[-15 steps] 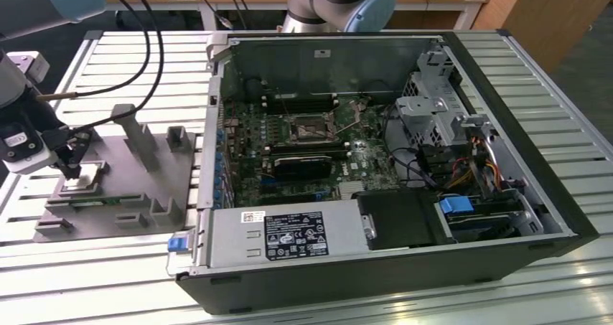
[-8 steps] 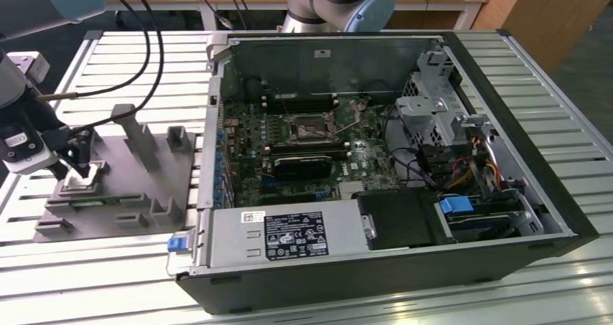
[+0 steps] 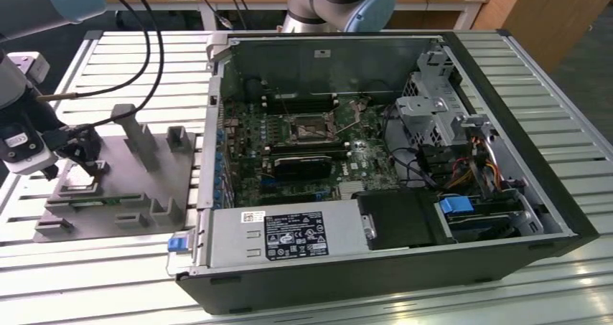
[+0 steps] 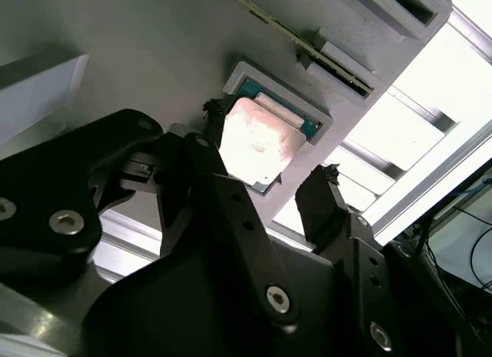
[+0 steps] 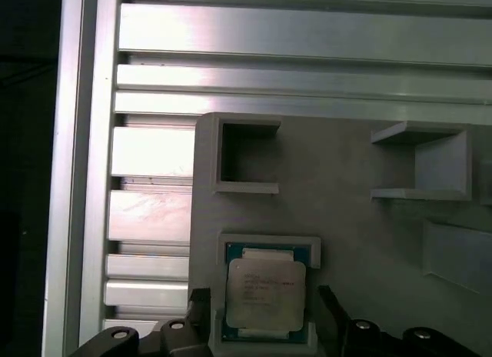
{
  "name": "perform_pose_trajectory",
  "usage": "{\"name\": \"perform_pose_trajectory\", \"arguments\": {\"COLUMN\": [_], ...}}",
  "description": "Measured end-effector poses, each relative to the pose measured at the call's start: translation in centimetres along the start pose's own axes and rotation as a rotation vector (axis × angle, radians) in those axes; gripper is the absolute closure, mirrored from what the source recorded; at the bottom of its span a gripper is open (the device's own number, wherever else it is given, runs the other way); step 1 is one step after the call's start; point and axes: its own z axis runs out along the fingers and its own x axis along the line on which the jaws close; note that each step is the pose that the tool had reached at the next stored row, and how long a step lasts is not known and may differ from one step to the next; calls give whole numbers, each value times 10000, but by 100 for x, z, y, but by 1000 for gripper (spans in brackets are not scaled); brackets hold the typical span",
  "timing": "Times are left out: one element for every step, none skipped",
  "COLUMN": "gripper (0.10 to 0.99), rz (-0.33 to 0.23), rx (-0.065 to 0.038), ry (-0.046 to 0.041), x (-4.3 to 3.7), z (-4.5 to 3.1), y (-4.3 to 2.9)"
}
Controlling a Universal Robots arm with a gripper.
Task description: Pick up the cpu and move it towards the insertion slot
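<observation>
The slatted aluminium surface [image 3: 96, 282] runs under the whole scene. At the exterior view's left it carries a grey fixture tray [image 3: 134, 174], and that's where the action is.

Closest in, the second wrist view has the tool [image 4: 267, 144] down low over the tray. Its 2 black fingertips [image 4: 319, 188] stand apart, 1 on each side of the cpu [image 5: 265, 294], and nothing is clamped. The cpu lies flat in its square pocket in the tray, silver top up, with a thin green border round it.

The danger right here looks like an off-centre close. 1 fingertip seems to sit nearer the chip than the other, so a squeeze could shove the chip against the pocket wall or tip it up on 1 edge. The chip's edge is thin and its top is slick, so there is little to bite on, and a shallow grip could let it slide out.

Further off, the narrow green circuit strip [image 3: 96, 201] lies in its own channel of the tray, near the tool.

Farthest is the open computer case [image 3: 383, 282]. The insertion slot [image 3: 311, 128] sits deep on the motherboard, well apart from the cpu, with the black heatsink [image 3: 298, 168] just beside it and loose cables [image 3: 421, 171] near. A low carry could clip the case wall, and a dropped chip would land on the board.

Some things are hard to call. I cannot tell whether either fingertip is touching the chip's edge. The pocket's depth is hidden, and so is the chip's underside. I also cannot make out whether the slot's metal frame stands open or latched.
</observation>
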Motion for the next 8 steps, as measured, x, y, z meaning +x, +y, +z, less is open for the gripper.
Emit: {"name": "perform_pose_trajectory", "arguments": {"gripper": [439, 439, 439, 439, 439, 439, 439, 439], "rz": [0, -1, -3, -7, -11, -13, -15, -16], "rx": [0, 2, 3, 5, 7, 8, 9, 7], "ry": [-2, -42, -124, -211, -295, -359, -382, -386], "x": [0, 2, 5, 8, 10, 13, 14, 15], "z": [1, 6, 11, 15, 21, 28, 35, 42], "y": [0, 0, 0, 0, 0, -1, -1, -2]}}
